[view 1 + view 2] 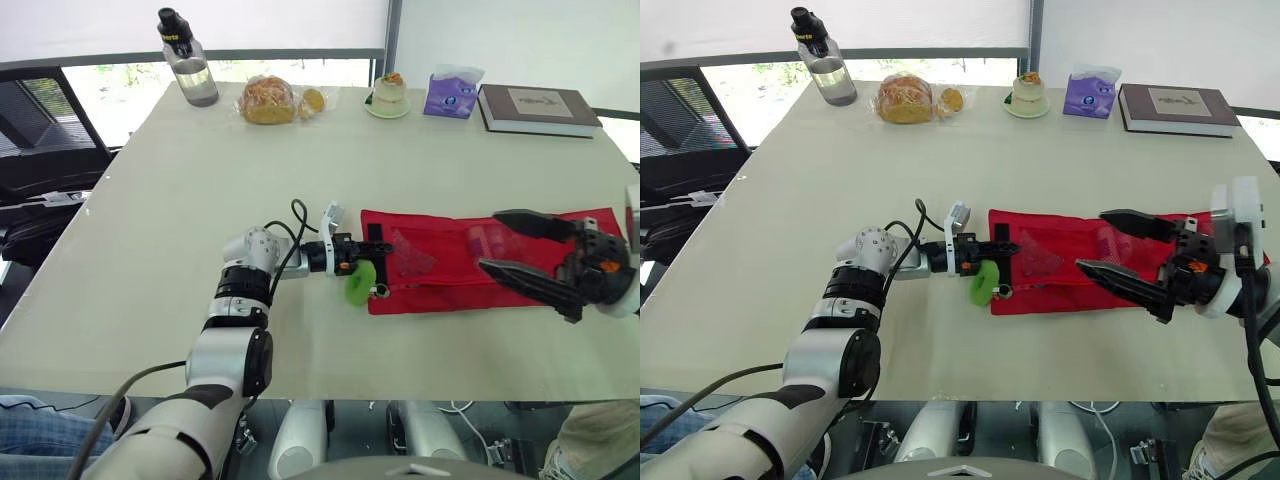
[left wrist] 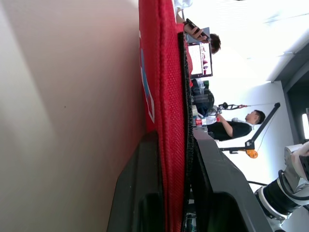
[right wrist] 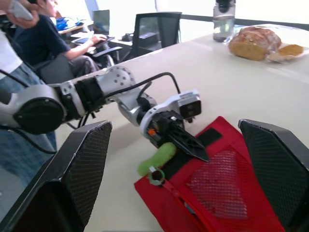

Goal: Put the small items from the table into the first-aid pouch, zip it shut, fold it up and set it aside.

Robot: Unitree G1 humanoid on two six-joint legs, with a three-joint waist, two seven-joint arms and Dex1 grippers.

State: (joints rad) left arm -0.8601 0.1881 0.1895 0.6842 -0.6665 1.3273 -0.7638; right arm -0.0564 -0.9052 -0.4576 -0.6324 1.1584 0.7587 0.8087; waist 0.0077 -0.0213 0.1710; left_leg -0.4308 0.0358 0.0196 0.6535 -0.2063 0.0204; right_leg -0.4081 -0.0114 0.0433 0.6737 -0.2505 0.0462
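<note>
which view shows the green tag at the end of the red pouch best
Right wrist view: the green tag lies close beside the left claw, which grips the red mesh pouch. Both eye views show it smaller, from above.

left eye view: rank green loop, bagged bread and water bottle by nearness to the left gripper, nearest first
From the left gripper, shut on the red pouch at its end:
1. The green loop, right beside it.
2. The bagged bread, at the far side of the table, slightly left.
3. The water bottle, at the far left corner, beyond the bread.
</note>
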